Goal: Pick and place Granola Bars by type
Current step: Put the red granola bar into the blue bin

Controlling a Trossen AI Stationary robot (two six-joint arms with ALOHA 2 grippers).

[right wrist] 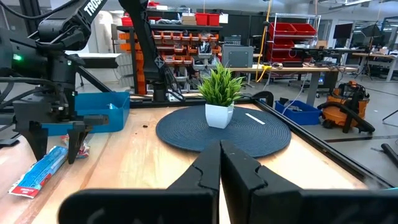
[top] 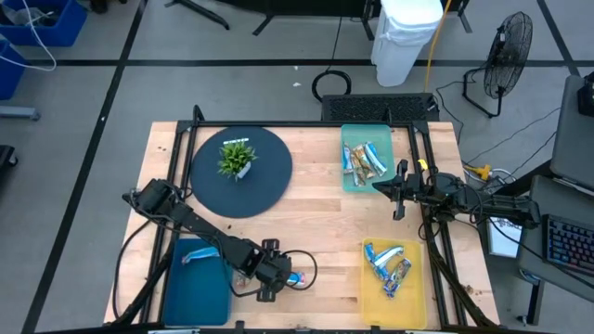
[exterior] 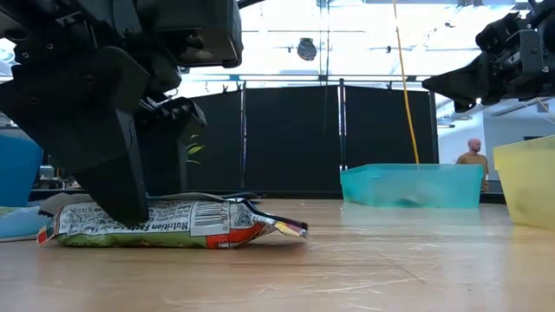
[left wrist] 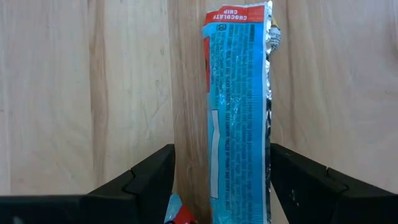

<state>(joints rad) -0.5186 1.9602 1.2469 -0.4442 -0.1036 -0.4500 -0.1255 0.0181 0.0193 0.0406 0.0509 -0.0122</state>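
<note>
A blue-wrapped granola bar (left wrist: 239, 112) lies flat on the wooden table near its near edge, and shows too in the high view (top: 299, 276) and the low view (exterior: 165, 224). My left gripper (left wrist: 222, 180) is open and low over the bar's end, one finger on each side of it and reaching down to table level (exterior: 121, 173). My right gripper (right wrist: 221, 165) is shut and hangs in the air beside the teal tray (top: 351, 181), holding nothing. More bars lie in the teal tray (top: 364, 160), the yellow tray (top: 390, 264) and the blue tray (top: 197, 255).
A potted plant (top: 236, 158) stands on a dark round mat (top: 264, 181) at the far left. The blue tray (top: 190, 292) sits just left of my left gripper, the yellow tray (top: 413, 297) to its right. Bare wood lies between them.
</note>
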